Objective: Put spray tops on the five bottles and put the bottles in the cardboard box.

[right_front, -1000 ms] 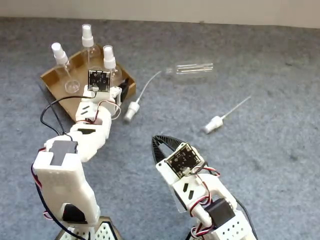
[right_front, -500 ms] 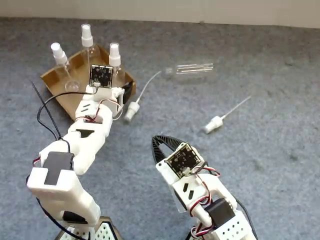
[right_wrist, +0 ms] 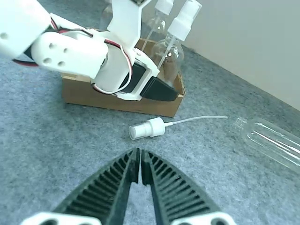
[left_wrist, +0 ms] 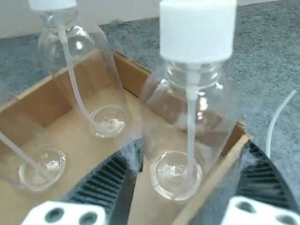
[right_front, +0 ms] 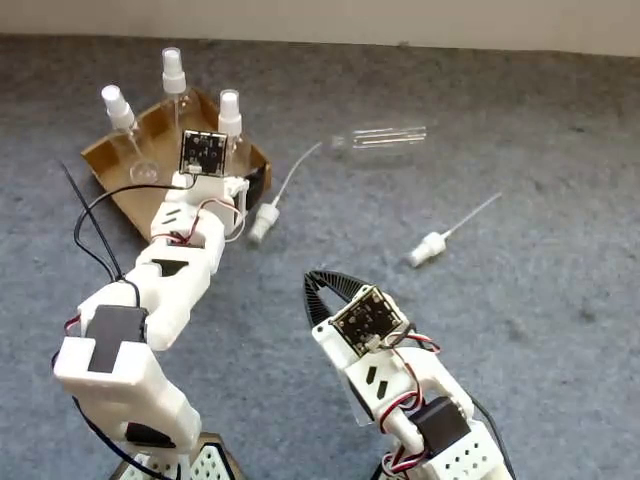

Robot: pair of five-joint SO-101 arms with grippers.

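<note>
Left gripper (left_wrist: 187, 157) wide around bottle (left_wrist: 187, 112)

Count as observed from the floor. Bottles: five in all. Three stand upright in the box, the first bottle (right_front: 120, 135), the second bottle (right_front: 176, 95) and the third bottle (right_front: 231, 130); a fourth bottle (right_front: 385, 137) lies on its side on the carpet, and a fifth lies mostly hidden under the right arm. Spray tops: five in all. Three are fitted on the upright bottles, and two lie loose on the carpet, one loose top (right_front: 263, 222) and another loose top (right_front: 428, 247). Cardboard box (right_front: 100, 162): one. Robot arms: two, the left arm (right_front: 180, 262) and the right arm (right_front: 395, 375).
</note>
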